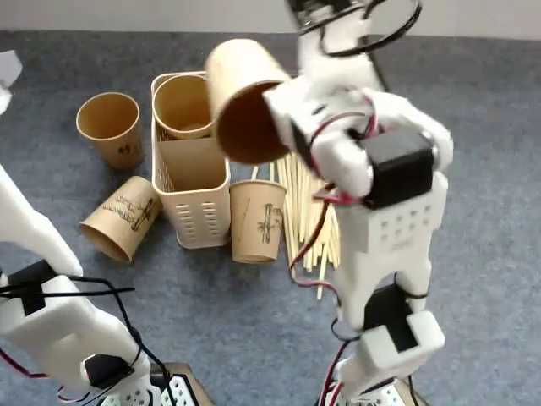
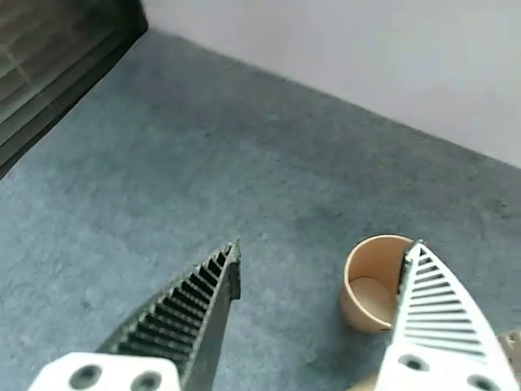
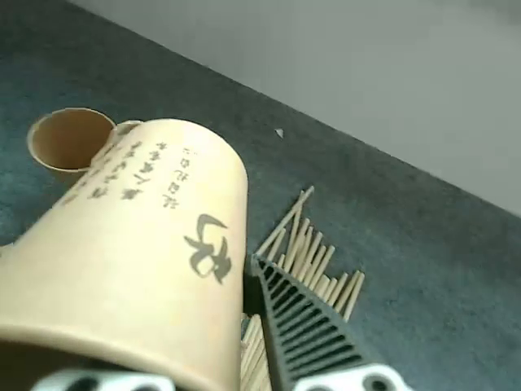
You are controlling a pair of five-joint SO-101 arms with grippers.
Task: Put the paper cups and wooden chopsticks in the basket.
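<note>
- Well, at the far left the left gripper (image 2: pixel 326 244) hangs with its jaws spread wide and nothing between them, above the carpet (image 1: pixel 473 127) near an upright cup (image 2: pixel 370 293). I judge it best kept clear for this step.
- Next, a tipped cup (image 1: pixel 122 218) lies on its side just beside the basket (image 1: pixel 196 222). The basket's far compartment already holds a stowed cup (image 1: pixel 182 106), and the near one looks empty.
- The step in hand seems to be dropping in the held cup (image 1: pixel 241 101). The right gripper (image 1: pixel 279 106) is closed on it, and it hangs tilted above the basket's right rim.
- To do this well, turn the cup base-down, centre it over the near compartment, lower it between the walls, then let go. Released at this tilt, it would likely glance off the rim.
- Right of the basket is a cup lying on its side, then the chopsticks (image 1: pixel 308 216), fanned out under the arm.
- The carpet is grey-blue and looks soft enough to damp a fall. A pale wall (image 3: pixel 366 65) closes the far edge.
</note>
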